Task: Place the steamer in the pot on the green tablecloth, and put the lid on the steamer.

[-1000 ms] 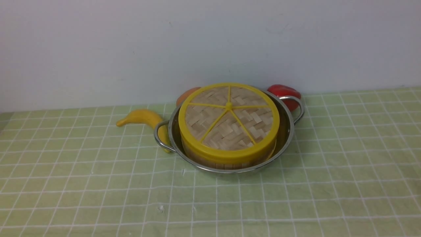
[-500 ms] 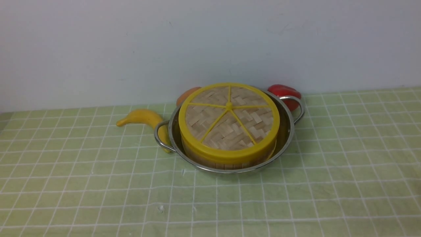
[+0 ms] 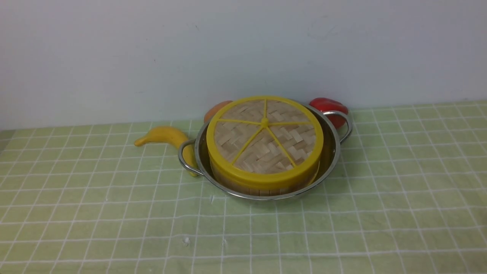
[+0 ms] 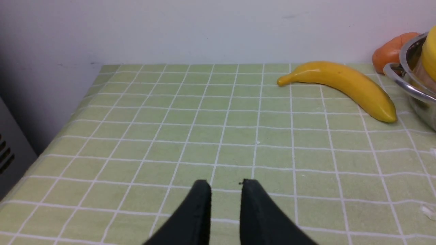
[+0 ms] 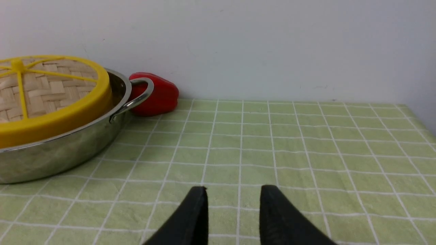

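The steamer (image 3: 262, 189) sits inside the pot (image 3: 331, 152) on the green tablecloth (image 3: 114, 213), and only its slat wall shows under the lid. The lid (image 3: 265, 137) lies flat on top of the steamer and hides what is inside it. The right wrist view shows the lid (image 5: 44, 88) and the pot (image 5: 61, 156) off to one side. My left gripper (image 4: 225, 183) hovers empty over bare cloth, its fingers a narrow gap apart. My right gripper (image 5: 233, 189) is open and empty over bare cloth, away from the pot. Neither gripper shows in the front view.
A yellow banana (image 3: 163, 135) lies against the pot's left handle. An orange toy (image 3: 215, 110) and a red pepper (image 3: 327, 104) sit behind the pot by the wall. The cloth's left edge drops off beside a grey wall (image 4: 20, 112).
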